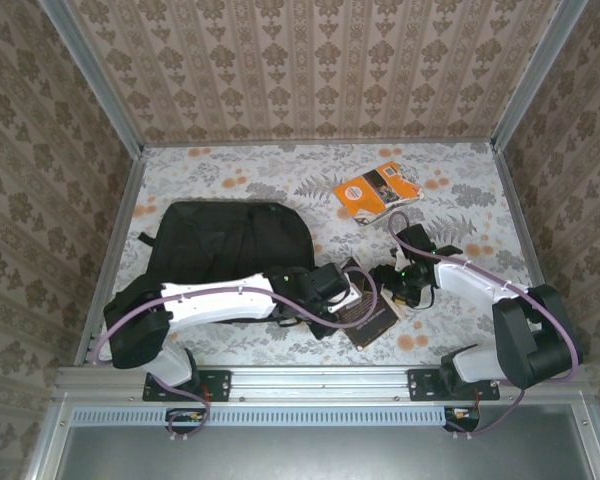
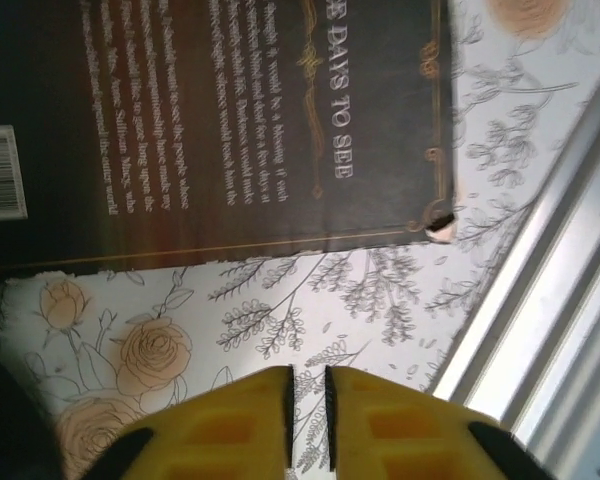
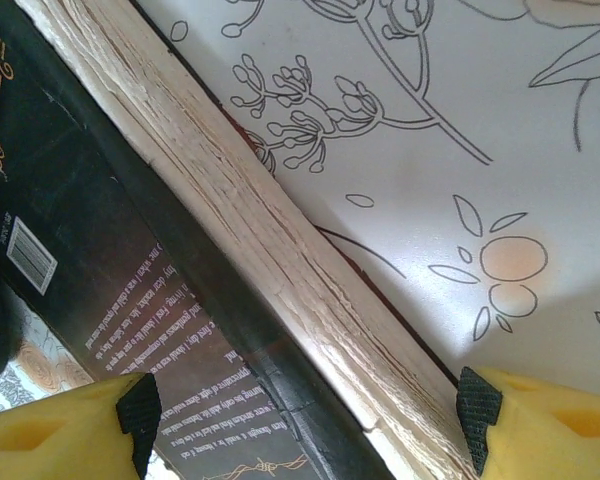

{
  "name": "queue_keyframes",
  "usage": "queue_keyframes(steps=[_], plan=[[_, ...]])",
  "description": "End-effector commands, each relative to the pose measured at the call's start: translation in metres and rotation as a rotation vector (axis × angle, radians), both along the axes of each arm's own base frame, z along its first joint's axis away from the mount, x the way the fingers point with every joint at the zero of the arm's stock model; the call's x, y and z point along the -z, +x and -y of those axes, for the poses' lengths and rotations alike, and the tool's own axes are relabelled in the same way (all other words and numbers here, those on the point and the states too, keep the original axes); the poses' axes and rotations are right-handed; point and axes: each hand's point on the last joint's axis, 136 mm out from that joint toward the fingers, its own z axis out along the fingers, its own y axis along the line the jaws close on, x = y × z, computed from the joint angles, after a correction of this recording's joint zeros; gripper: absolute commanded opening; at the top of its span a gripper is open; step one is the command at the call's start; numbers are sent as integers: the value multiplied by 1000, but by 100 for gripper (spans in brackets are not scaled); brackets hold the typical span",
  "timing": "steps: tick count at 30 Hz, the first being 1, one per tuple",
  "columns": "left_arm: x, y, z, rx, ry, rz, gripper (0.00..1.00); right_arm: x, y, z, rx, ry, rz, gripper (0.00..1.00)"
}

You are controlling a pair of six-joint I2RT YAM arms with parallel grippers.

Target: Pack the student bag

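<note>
Black student bag (image 1: 225, 240) lies left of closed left gripper (image 2: 307, 385); right gripper (image 3: 308, 405) wide.

Left gripper (image 2: 308, 378) nearly closed; right gripper (image 3: 308, 405) spread wide.

— Closest to the near rail?
— A dark book (image 1: 368, 315), back cover up: white barcode label, small white print, pale lettering reading "DAYS TO SEE". One corner scuffed pale.
— Page edges?
— Yellowed and rough.
— Farther back?
— An orange book (image 1: 378, 191), flat toward the far right, well apart from the dark one.
— Underneath?
— A floral cloth (image 1: 460, 215), grey sprigs and orange roses. Patterned wallpaper (image 1: 310, 70) on three sides, a metal rail (image 1: 320, 378) along the near edge.
</note>
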Motion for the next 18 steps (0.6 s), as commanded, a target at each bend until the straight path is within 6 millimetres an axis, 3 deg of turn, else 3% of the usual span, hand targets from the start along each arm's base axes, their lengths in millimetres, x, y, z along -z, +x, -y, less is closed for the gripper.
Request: queue_keyframes(steps=[1,2,14,18], plan=[[17,0,-4,70,43,57,4,-3,-2,-11,-11,59,-4,80],[21,0,-4,85,54,68,0,-4,-2,-12,-12,68,-6,80],[78,-1,-10,121,196,130,0,-3,-13,-22,-35,142,-36,78],[90,-2,-15,121,218,129,0,-9,-20,-38,-47,253,-62,75]])
